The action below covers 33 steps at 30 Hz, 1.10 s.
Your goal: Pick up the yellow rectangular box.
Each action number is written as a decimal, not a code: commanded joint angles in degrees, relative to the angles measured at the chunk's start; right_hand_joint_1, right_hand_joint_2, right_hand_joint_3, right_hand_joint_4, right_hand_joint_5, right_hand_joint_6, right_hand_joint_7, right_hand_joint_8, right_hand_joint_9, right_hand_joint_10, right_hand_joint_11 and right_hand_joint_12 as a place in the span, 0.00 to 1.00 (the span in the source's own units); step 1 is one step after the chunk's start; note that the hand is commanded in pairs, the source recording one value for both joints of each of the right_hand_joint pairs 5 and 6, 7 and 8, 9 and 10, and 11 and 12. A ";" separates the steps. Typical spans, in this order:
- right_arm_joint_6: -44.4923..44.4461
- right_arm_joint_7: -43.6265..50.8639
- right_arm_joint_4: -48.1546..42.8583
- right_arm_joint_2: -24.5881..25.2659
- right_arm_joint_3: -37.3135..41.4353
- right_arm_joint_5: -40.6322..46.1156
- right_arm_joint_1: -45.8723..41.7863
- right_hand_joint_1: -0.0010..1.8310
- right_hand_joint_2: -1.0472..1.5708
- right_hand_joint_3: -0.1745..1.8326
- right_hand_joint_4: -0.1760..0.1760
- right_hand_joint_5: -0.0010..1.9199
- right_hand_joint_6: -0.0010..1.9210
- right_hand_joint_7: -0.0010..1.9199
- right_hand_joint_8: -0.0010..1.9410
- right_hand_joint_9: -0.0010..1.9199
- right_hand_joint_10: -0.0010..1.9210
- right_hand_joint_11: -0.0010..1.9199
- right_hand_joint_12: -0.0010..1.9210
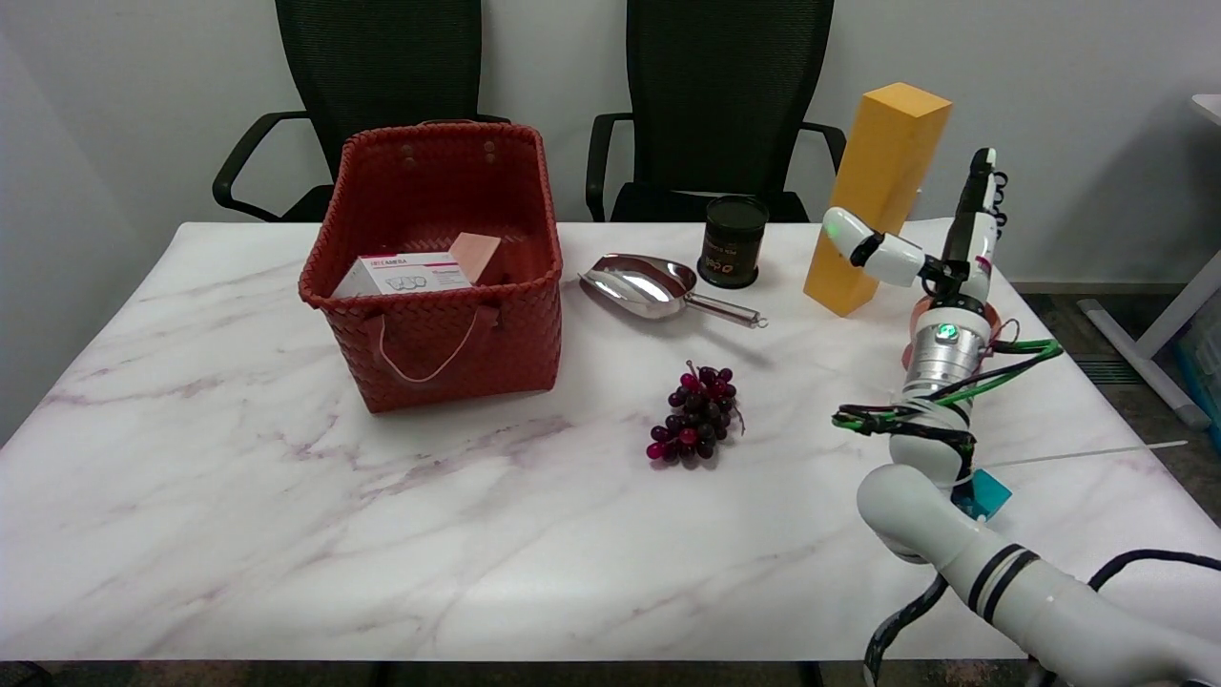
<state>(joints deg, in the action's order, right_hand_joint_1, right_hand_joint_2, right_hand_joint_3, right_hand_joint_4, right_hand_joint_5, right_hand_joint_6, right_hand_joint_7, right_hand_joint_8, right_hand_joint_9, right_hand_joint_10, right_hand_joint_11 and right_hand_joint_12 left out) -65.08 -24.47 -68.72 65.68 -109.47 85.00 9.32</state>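
Right hand sits at the table's far right, wrist up, thumb held across the front face of the yellow box and the other fingers raised off to the box's right, so it is open and does not grip the box. Yellow box is tall and rectangular, tilted with its top leaning right, its lower corner at or just above the table; whether that corner still touches the marble top cannot be told. White right arm comes in from the lower right, green and black cables wrapped around the silver wrist section. Dark round can stands just left of the box, near the far edge. Shiny metal scoop lies beside the can on its left, handle pointing right toward the box. Bunch of dark red grapes lies nearer the front, roughly mid-table, well apart from the box. Red woven basket stands left of centre, upright, with a white carton and a pink box inside it. Two black office chairs stand behind the table against a pale wall.
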 commanded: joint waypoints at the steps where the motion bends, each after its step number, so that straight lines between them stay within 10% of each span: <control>1: 7.98 -0.27 7.00 -0.59 3.31 4.71 5.57 0.61 0.42 0.38 0.50 0.00 0.00 0.00 0.00 0.00 0.00 0.00 0.00; 33: 19.66 15.32 8.35 -2.82 8.67 16.74 10.85 0.65 0.40 0.30 0.50 0.00 0.00 0.00 0.00 0.00 0.00 0.00 0.00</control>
<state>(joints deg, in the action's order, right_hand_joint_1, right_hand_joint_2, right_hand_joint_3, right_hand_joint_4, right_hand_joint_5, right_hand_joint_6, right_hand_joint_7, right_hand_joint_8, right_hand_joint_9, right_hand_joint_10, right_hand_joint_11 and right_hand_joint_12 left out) -49.53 -14.23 -62.83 64.60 -102.03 95.62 17.03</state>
